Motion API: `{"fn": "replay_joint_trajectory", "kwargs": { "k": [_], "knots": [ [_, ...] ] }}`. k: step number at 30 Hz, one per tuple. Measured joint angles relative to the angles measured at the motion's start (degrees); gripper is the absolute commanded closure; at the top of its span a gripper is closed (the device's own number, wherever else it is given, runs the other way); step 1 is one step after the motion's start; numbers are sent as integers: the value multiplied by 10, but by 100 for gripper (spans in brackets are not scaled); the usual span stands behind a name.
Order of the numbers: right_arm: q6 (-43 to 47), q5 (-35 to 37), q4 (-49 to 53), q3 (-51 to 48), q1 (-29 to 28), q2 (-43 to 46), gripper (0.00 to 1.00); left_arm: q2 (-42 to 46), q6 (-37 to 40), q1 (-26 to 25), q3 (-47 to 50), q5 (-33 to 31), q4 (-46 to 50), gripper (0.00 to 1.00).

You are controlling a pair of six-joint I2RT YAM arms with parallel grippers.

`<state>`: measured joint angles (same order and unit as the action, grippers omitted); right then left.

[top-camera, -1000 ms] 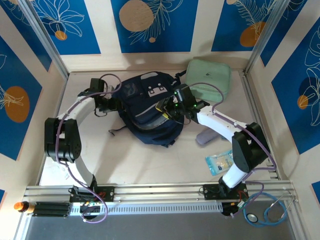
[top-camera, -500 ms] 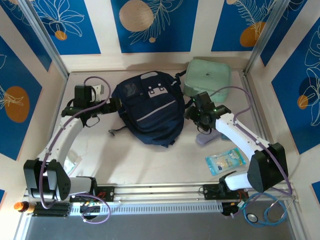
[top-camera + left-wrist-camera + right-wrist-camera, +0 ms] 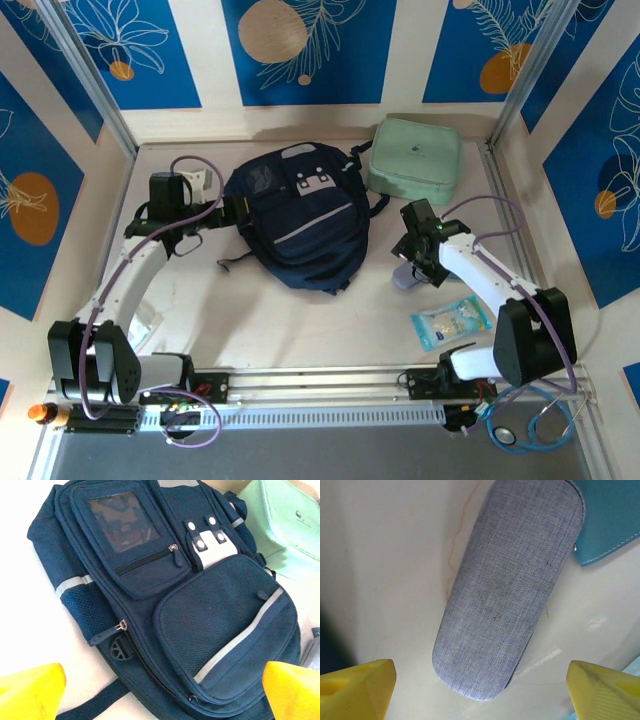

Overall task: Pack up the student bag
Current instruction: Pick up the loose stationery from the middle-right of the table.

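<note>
Right gripper (image 3: 480,692) hung directly over a grey fabric case (image 3: 505,590), jaws spread wide, one yellow fingertip (image 3: 355,687) on either side of the case's near end and apart from it. Nothing was held. Left gripper (image 3: 160,692) was equally wide and empty, poised just beside the student bag (image 3: 200,610) and looking across its front pockets.

The bag lay flat, front up, toward the back middle of the table (image 3: 250,310), with a mint-green zip case (image 3: 415,160) just off its right shoulder. The pocket zips seen from the left wrist looked shut, though the main zip could not be followed all the way round. A pale blue packet (image 3: 450,322) lay near the right arm, well apart from the bag.

Step judged: the approach to pick up the grey case — early in the packing, with loose items lying outside the bag.

Next move would call for a straight descent, then closing across the case's narrow width. The left side would probably need to open a compartment first — nothing can go in otherwise.
</note>
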<state>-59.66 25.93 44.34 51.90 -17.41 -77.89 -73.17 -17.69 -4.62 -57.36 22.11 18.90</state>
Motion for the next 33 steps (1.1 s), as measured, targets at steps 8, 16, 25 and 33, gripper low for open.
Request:
{"fn": "replay_joint_trajectory", "kwargs": {
  "k": [8, 16, 25, 33],
  "knots": [
    [-26, -8, -5, -1, 6, -71, 5, 0, 0, 0, 1, 28, -5, 0],
    [-23, -31, -36, -2, 13, -127, 6, 4, -3, -3, 13, 46, -19, 0],
    [-19, -40, -48, -2, 19, -147, 26, 3, -5, -20, 15, 51, -20, 0],
    [-6, -39, -54, -5, 19, -139, 45, -31, 0, -64, 3, 47, -13, 0]
  ]
}}
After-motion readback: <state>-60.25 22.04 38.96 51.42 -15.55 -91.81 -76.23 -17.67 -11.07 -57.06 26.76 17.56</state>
